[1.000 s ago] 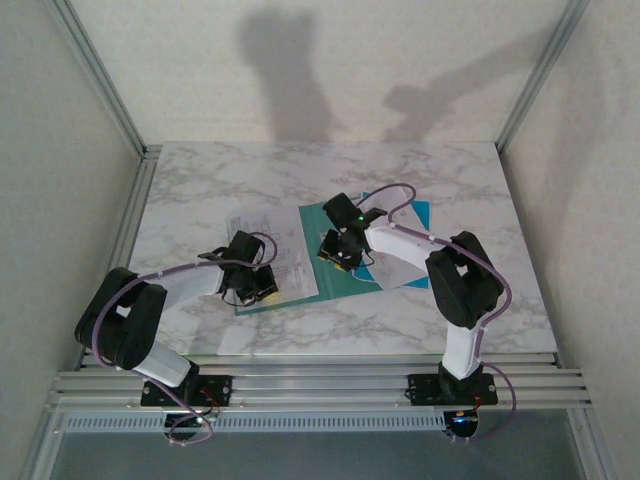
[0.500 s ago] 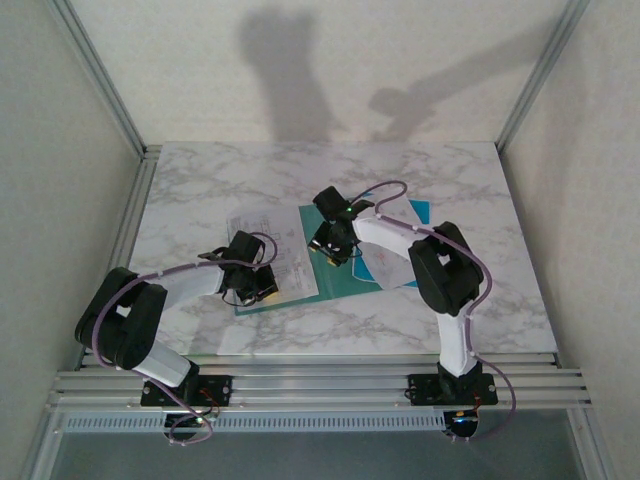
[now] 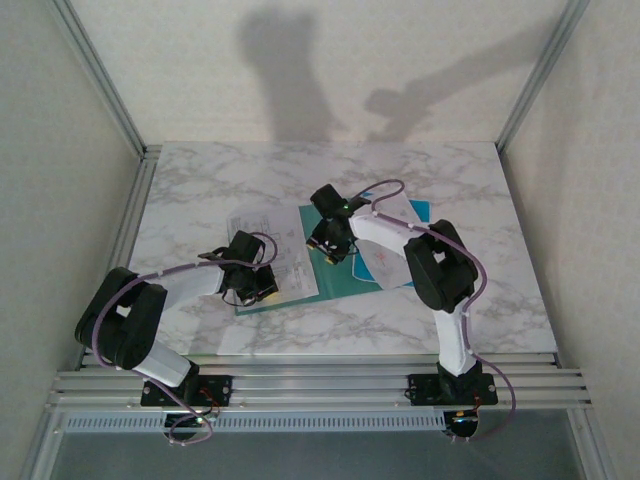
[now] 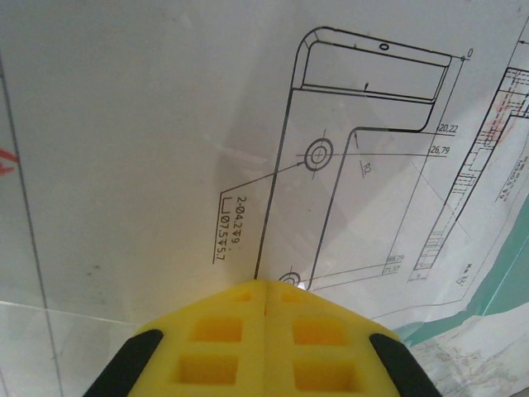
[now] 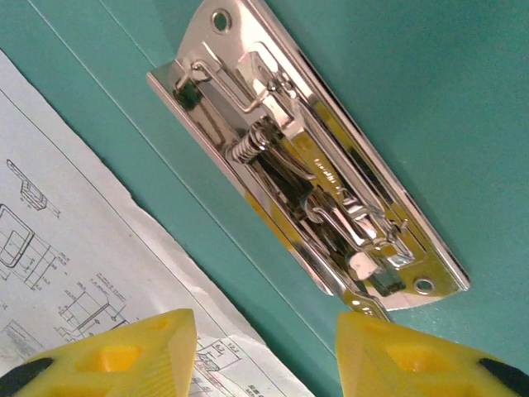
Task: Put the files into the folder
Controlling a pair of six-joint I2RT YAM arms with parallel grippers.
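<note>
Centrally on the marble tabletop point(image 3: 200, 190), the teal folder point(image 3: 345, 278) is laid open and flat, its long axis running from the near left to the far right at a slight slant. The files point(image 3: 292, 262) are spread over its left half, their long edges angled from near to far. A further white sheet is seen on the right half, partly covered by the right arm. A shiny metal clamp point(image 5: 306, 165) is fixed to the folder's inner face, lying aslant in the right wrist view, with a printed sheet's edge just beside it. The right gripper point(image 3: 330, 246) is held over that clamp, its jaws parted and nothing gripped between them. The left gripper point(image 3: 252, 286) is lowered over the files near the folder's near left corner. In the left wrist view its fingers point(image 4: 207, 339) are seen pressed together, clenched on nothing, their tips at a sheet printed with a line drawing.
</note>
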